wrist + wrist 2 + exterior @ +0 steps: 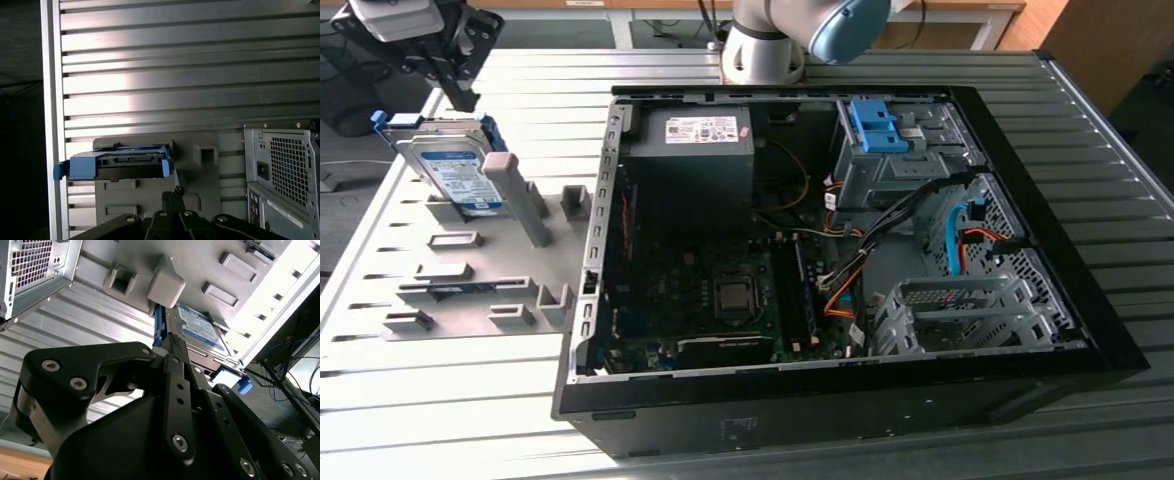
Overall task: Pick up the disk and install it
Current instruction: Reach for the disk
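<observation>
Currently fingers [175, 360] of the gripper [463, 99] are clenched together with nothing between them, tips just above the disk [454, 165]. The disk stands on edge, tilted, in a grey fixture [480, 275] on the worktop [454, 400], at the exterior view's left of the open computer case [1107, 340].

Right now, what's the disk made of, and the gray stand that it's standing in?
The disk looks like bare silvery metal with a shiny paper label on it. Its blue rails look like matte moulded plastic. The gray stand is dull and evenly coloured, probably plastic or painted metal.
</observation>
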